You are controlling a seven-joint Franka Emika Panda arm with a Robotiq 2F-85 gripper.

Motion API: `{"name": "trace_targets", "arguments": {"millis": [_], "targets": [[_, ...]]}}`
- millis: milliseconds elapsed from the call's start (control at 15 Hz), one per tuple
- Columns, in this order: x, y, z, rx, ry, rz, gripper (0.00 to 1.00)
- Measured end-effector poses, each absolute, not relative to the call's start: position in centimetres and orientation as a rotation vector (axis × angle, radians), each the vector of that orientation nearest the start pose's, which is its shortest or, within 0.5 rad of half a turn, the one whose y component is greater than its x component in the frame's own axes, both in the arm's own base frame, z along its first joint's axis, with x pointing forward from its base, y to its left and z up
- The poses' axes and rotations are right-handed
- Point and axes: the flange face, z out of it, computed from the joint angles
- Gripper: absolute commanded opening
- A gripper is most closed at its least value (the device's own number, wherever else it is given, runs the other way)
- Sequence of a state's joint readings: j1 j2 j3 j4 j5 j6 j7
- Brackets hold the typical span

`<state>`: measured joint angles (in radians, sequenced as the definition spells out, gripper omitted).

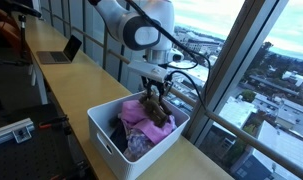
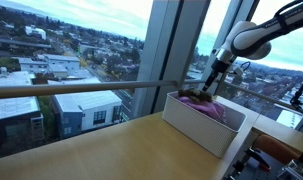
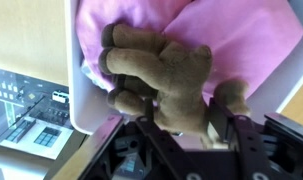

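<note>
My gripper [image 3: 171,122] is opening to let go of a brown plush toy [image 3: 166,70] just above a pink cloth [image 3: 241,35] inside a white bin [image 1: 111,135]. In an exterior view the gripper [image 1: 154,95] hangs over the bin's far side with the brown plush toy [image 1: 156,110] below it, on the pink cloth [image 1: 136,112]. In an exterior view the gripper [image 2: 207,88] is low over the bin [image 2: 196,122], and the pink cloth [image 2: 213,108] shows over the rim.
The bin stands on a long wooden counter [image 1: 81,75] along tall windows. A laptop [image 1: 61,52] sits farther along the counter. A horizontal rail [image 2: 81,88] runs along the glass. Dark clothes [image 1: 126,140] lie in the bin's near part.
</note>
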<state>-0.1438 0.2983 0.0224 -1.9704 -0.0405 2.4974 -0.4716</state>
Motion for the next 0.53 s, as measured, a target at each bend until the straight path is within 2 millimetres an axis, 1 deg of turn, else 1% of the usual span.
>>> {"name": "trace_targets", "arguments": {"millis": [67, 200, 333, 400, 533], "targets": [[62.3, -7.6, 35.8, -3.157, -0.604, -0.378, 0.99], [62.0, -7.4, 38.7, -3.16, -0.608, -0.449, 1.0], [61.3, -6.3, 40.9, -3.154, -0.633, -0.497, 1.0], [60.8, -5.3, 41.6, -3.146, -0.653, -0.51, 1.0], [59.7, -2.7, 42.0, -3.117, -0.695, -0.513, 1.0]]}}
